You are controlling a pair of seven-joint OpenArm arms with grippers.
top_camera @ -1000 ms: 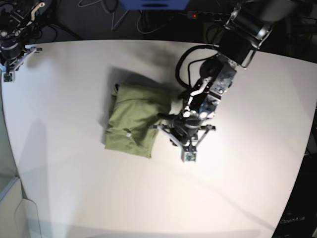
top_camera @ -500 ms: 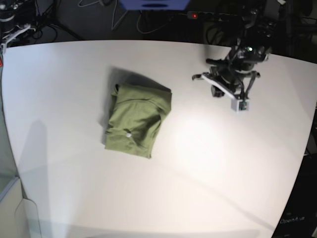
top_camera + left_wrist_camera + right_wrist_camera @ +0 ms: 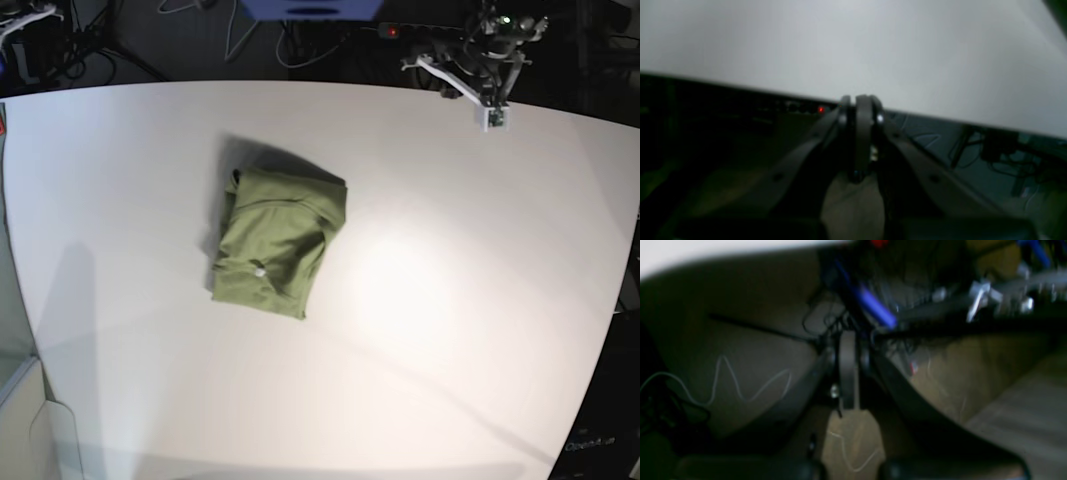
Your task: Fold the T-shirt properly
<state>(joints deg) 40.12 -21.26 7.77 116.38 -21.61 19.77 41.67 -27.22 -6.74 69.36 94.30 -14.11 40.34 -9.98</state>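
So the T-shirt is sitting on the white counter, a bit left of the middle in the base view, folded into a compact olive-green packet, longer than it is wide and tilted a little. There's a small pale spot on the cloth near its lower left part. Nothing of mine is touching it.

My left claw is pinched tight, fingers pressed together with nothing between them. From the wrist view it's pointing at the counter's edge, with dark cables and a little red light beyond. In the base view that arm is up at the far edge, top right, well apart from the shirt.

My right claw is also squeezed closed and empty. Its wrist view is blurry: floor, a squiggly pale cable, something blue, and just a sliver of counter in the top left corner. In the base view I can only make out a scrap of that arm at the top left corner, too small to tell much
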